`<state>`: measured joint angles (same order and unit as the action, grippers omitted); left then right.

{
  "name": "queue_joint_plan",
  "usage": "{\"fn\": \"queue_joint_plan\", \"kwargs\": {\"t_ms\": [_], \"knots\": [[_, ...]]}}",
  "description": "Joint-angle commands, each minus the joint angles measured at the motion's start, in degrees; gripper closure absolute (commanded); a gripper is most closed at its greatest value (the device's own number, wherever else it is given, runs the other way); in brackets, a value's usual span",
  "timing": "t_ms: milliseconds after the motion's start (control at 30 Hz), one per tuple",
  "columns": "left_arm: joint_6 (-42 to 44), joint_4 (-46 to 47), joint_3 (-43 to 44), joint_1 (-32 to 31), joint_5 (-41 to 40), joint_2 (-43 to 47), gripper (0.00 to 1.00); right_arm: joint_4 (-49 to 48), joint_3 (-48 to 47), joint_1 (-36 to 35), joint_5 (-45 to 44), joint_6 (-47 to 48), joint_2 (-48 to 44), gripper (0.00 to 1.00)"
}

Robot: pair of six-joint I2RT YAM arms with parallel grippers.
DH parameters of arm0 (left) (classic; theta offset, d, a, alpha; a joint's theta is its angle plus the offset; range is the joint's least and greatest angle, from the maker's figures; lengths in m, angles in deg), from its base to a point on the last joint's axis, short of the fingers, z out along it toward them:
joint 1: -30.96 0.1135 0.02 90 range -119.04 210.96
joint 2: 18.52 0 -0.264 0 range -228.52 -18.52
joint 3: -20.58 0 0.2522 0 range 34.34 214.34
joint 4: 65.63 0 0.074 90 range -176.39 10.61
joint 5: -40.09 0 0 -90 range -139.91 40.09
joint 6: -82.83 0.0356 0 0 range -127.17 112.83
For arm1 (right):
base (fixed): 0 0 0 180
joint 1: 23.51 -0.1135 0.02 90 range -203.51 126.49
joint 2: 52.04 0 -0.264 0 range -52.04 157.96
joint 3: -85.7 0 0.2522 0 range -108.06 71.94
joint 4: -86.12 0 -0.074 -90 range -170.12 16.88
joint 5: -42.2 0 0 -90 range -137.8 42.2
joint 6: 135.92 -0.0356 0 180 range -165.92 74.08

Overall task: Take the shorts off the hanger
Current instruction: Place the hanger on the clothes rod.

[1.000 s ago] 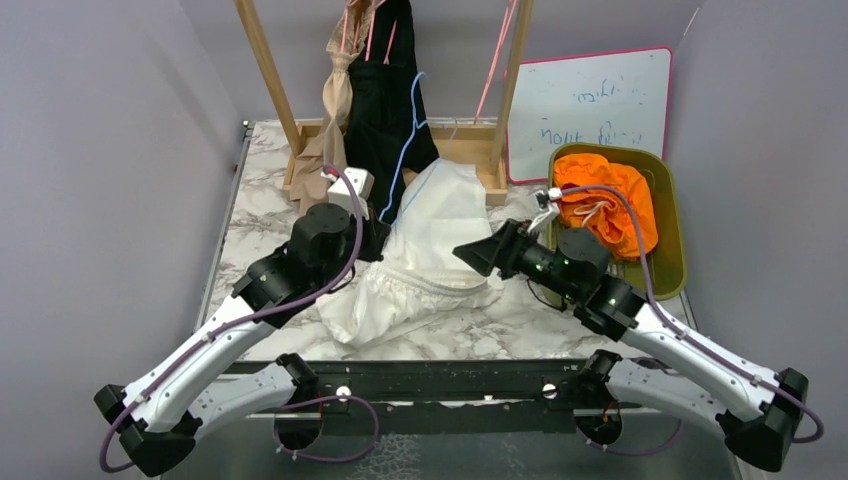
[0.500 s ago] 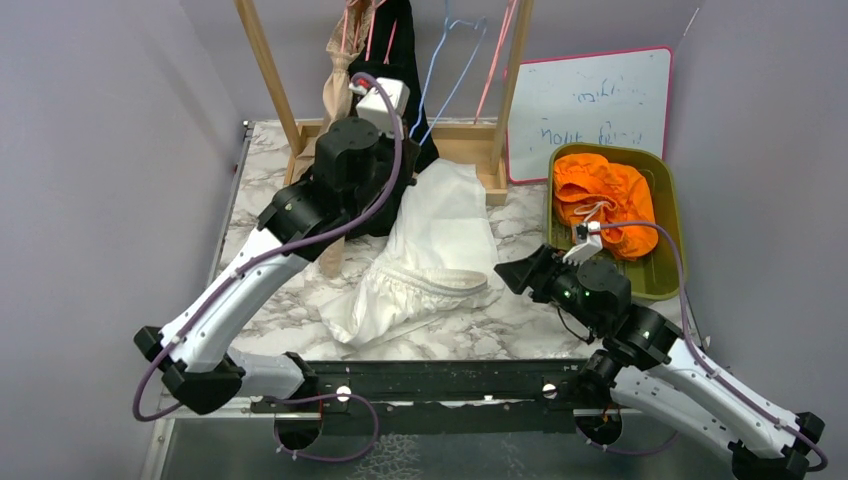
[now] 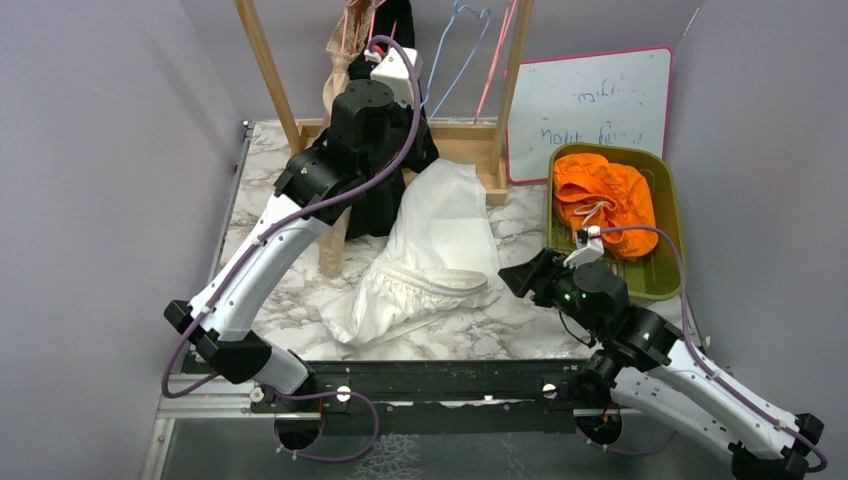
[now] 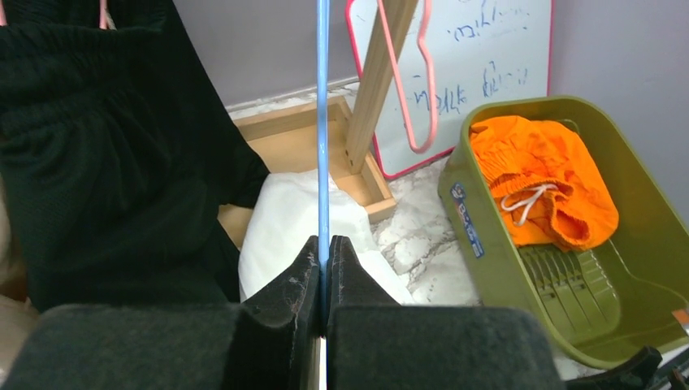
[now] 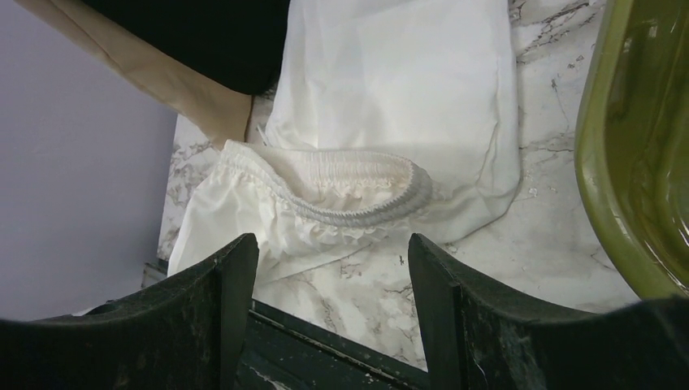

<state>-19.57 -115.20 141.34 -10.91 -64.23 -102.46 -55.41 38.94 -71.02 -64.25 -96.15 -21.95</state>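
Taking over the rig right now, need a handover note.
Left gripper: shut on the wire of the bare blue hanger, up at the wooden rack.
Right gripper: open, empty, above the cream shorts.
Done: orange shorts in the green bin; cream shorts off, lying on the table.
Left: black shorts and tan shorts hang on the rack.

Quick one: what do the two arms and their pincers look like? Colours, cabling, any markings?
Left arm and right arm match: white link shells, black joints, a purple cable looped along each, a small white box at the wrist. Tiny green lights show on the right wrist. Left pincer and right pincer are black; the left's fingers look scuffed pale.
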Motion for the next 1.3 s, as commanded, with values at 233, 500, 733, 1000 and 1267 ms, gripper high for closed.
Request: {"fn": "queue_joint_plan", "kwargs": {"t_ms": [233,500,733,1000,1267], "knots": [[0.02,0.38,8.65,3.97,7.06,-6.06,1.0,1.36,0.88,0.22,-1.02,-1.24,0.5,0.29],[-0.32,0.32,13.16,4.81,8.02,-10.65,1.0,1.04,1.18,0.22,-0.21,-1.37,0.85,0.29],[-1.21,0.42,10.73,5.28,9.92,-12.55,1.0,1.15,1.45,0.22,-0.09,-1.21,0.94,0.29],[-1.9,2.31,5.48,5.48,10.78,-10.27,0.88,0.51,2.01,0.22,0.2,-1.42,1.33,0.29],[0.49,5.96,-4.05,5.48,12.6,-3.28,0.55,-1.07,2.06,0.22,1.31,-1.1,2.82,0.29]]}}
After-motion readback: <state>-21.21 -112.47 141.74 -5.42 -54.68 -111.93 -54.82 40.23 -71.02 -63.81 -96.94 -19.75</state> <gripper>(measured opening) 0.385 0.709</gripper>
